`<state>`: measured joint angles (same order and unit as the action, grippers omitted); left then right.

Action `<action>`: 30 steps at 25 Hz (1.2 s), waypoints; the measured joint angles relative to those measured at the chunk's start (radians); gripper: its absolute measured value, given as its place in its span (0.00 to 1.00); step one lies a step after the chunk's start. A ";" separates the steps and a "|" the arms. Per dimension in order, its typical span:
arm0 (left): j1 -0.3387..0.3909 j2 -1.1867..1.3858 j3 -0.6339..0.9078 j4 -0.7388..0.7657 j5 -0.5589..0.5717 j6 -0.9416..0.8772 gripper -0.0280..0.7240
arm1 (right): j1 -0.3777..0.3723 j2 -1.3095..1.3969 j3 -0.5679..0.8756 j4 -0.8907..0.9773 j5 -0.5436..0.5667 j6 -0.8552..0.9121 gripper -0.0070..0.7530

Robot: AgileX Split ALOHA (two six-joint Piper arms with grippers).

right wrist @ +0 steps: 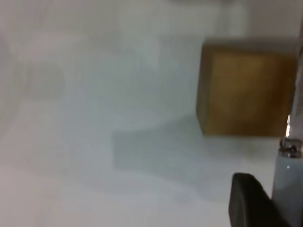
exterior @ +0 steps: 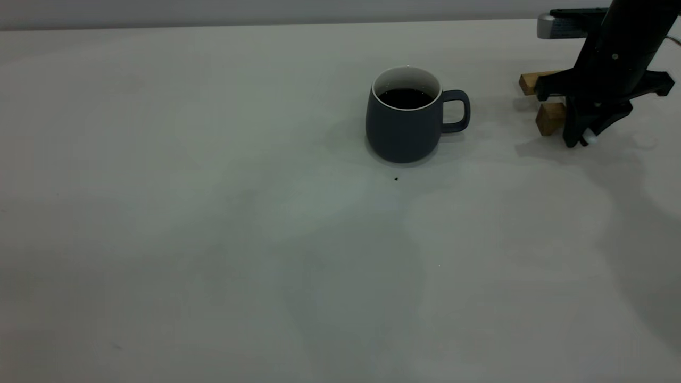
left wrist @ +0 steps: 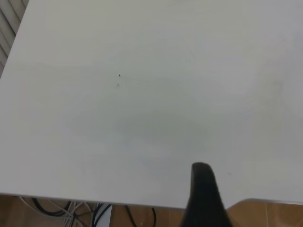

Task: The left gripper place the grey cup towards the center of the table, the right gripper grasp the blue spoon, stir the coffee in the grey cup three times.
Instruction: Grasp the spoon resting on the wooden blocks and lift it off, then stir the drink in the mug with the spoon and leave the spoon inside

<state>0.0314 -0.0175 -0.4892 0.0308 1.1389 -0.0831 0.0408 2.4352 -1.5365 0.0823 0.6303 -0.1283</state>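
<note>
Standing upright near the middle of the wide off-white matte surface [exterior: 213,239], the rounded slate-grey cup [exterior: 404,125] with its white lining is seen well clear of the right pincer [exterior: 582,139], its loop handle turned toward that pincer; the first placing step is judged done. Flat black coffee [exterior: 405,98] is held inside it. The right pincer is lowered to the surface beside two small wooden blocks [exterior: 550,118], which appear to serve as a rest keeping the spoon raised for an easy grip. A pale blue-white spoon handle [right wrist: 289,175] is seen right against one dark finger [right wrist: 251,203], but whether the pincer is closed on it cannot be told. Of the left pincer only one dark fingertip [left wrist: 203,194] is shown, over bare surface at its edge; its opening cannot be told.
</note>
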 joint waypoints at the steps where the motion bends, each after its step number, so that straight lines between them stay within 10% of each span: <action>1: 0.000 0.000 0.000 0.000 0.000 0.000 0.82 | 0.000 -0.019 0.000 0.000 0.020 0.000 0.16; 21: 0.000 0.000 0.000 0.000 0.000 0.000 0.82 | 0.011 -0.125 0.000 1.192 0.533 -0.192 0.16; 30: 0.000 0.000 0.000 0.000 0.000 0.000 0.82 | 0.014 -0.125 0.000 1.446 0.533 0.405 0.16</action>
<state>0.0314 -0.0175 -0.4892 0.0308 1.1389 -0.0831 0.0544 2.3097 -1.5367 1.5284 1.1632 0.2769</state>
